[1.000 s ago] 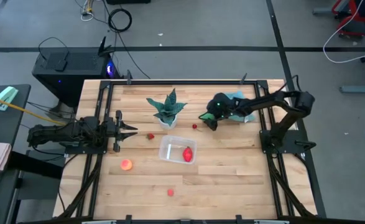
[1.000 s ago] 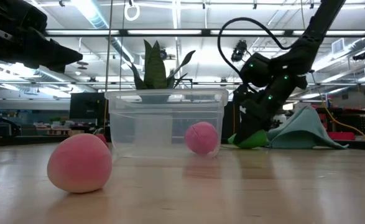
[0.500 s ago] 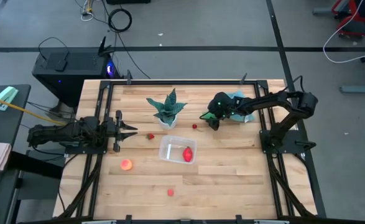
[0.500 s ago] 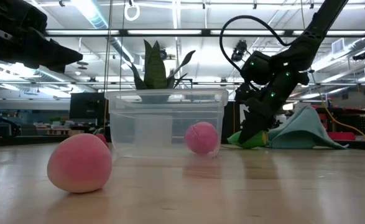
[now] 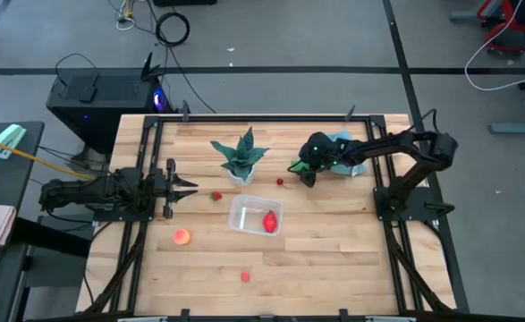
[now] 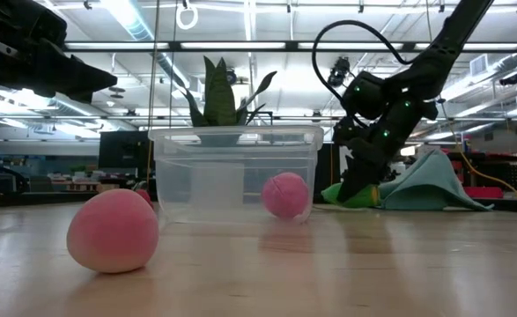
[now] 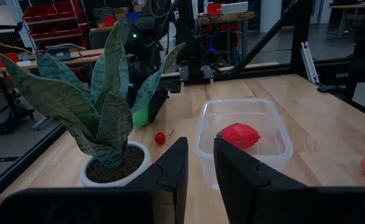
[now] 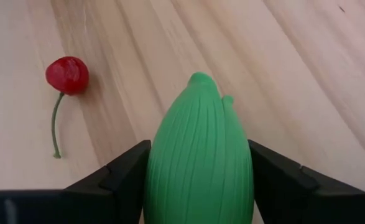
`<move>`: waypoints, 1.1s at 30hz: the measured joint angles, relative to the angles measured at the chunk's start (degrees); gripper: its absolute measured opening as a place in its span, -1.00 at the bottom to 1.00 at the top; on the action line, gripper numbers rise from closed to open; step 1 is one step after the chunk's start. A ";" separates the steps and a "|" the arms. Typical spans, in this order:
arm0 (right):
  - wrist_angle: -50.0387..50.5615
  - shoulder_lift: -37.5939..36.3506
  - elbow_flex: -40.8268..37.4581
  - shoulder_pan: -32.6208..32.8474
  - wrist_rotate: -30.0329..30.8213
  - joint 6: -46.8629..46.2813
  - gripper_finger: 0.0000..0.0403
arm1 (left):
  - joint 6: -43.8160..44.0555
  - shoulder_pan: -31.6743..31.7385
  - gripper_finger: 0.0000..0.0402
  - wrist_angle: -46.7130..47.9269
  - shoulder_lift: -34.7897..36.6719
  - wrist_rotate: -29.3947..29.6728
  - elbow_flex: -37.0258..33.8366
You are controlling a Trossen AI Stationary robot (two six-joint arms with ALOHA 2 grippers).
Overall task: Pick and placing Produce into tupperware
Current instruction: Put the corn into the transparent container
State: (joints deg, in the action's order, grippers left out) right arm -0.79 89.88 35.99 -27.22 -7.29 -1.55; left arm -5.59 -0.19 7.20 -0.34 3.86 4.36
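The desk [image 5: 334, 268] is a pale wooden slab with a dark frame. Near its middle stands the tupperware [image 5: 256, 215], a clear rectangular tub with rounded corners, holding one red piece of produce [image 5: 270, 220].

Just behind the tub is a spiky teal-green plant [image 5: 241, 154] in a white pot. A blue cloth [image 5: 351, 152] lies at the far right of the desk, behind the right arm.

Loose produce, all outside the tub:
- a green oval [image 8: 199, 155], ribbed lengthwise and pointed at the tip, between the right gripper's [image 5: 302, 172] jaws, which stand flush against both its sides, gripping it;
- an orange-yellow round one [image 5: 182, 237], left of the tub;
- a small red piece [image 5: 245, 276] near the front edge;
- a small red piece [image 5: 216, 195] between the left gripper and the tub;
- a red cherry [image 8: 68, 74] with a thin green stem, just beside the green oval.

The left gripper [image 5: 189, 187] waits at the desk's left side, jaws nearly closed with a narrow gap, holding nothing.

Against the earlier frames: the right gripper's jaws have narrowed onto the green oval. In the low view the oval sat on the desk one second ago; now it appears slightly raised. The left arm and all other items are unchanged.
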 joint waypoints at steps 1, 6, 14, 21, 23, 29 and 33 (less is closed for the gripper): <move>-0.08 -0.38 0.00 0.00 0.00 0.14 0.24 | -0.02 0.00 -0.57 0.00 0.00 0.00 0.00; -0.05 -4.25 0.00 0.00 -0.04 -0.16 0.23 | -0.04 0.00 -0.60 0.02 0.00 0.00 0.00; 1.56 -12.87 0.00 2.74 -3.55 -3.22 0.24 | -0.02 0.01 -0.57 0.02 0.00 0.00 0.00; -2.07 -18.42 0.00 11.03 -6.44 -7.89 0.25 | -0.02 0.00 -0.61 0.02 0.00 0.00 0.00; -4.81 -19.05 0.00 13.93 -6.79 -9.06 0.25 | -0.02 0.01 -0.61 0.02 -0.02 0.00 0.00; -12.73 -18.63 0.02 21.64 -6.11 -10.53 0.25 | 0.00 0.02 -0.58 0.00 -0.02 0.00 0.00; -17.02 -16.82 0.02 24.79 -4.37 -10.75 0.25 | 0.00 0.01 -0.57 0.00 0.00 0.00 0.00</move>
State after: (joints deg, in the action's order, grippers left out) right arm -17.81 73.06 36.01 -2.43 -11.66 -12.30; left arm -5.58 -0.18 7.20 -0.34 3.86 4.36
